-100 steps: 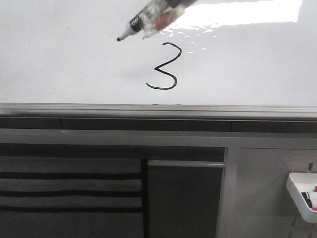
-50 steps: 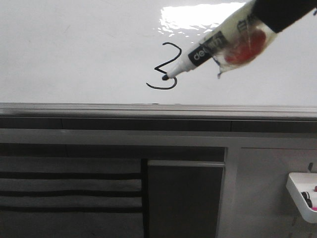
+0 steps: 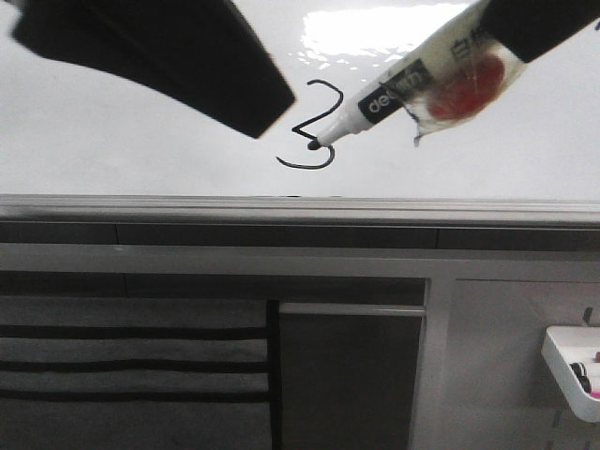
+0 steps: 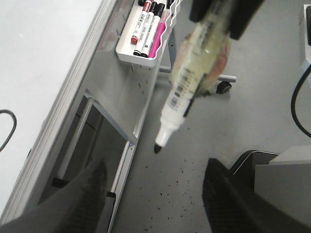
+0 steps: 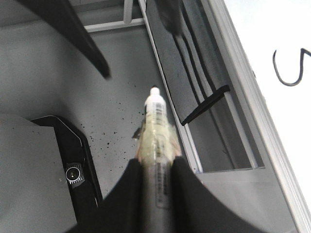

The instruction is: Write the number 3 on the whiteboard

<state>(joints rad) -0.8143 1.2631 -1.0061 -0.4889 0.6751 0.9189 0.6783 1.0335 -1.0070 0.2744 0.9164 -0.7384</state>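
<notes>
The whiteboard [image 3: 112, 141] bears a thin black number 3 [image 3: 323, 94]. My right gripper [image 3: 525, 23] comes in from the upper right, shut on a white marker [image 3: 389, 94] wrapped in clear tape. The marker's black tip lies over the digit's middle in the front view. In the right wrist view the gripper [image 5: 158, 162] clamps the marker [image 5: 156, 121], and the whiteboard [image 5: 272, 34] and part of the 3 [image 5: 286, 80] show. My left gripper [image 3: 187, 56] hangs at the upper left; its fingers [image 4: 73, 204] are spread wide and empty, the marker [image 4: 187, 87] beyond them.
A grey edge rail [image 3: 300, 208] runs under the board, with a dark framed stand [image 3: 347, 375] below. A small white tray [image 3: 570, 370] of markers hangs at the lower right and also shows in the left wrist view [image 4: 143, 53]. A black base [image 5: 58, 160] sits on the floor.
My right gripper carried the marker from above left of the 3 down to its middle, then held still. My left gripper has come into the front view at the upper left.
</notes>
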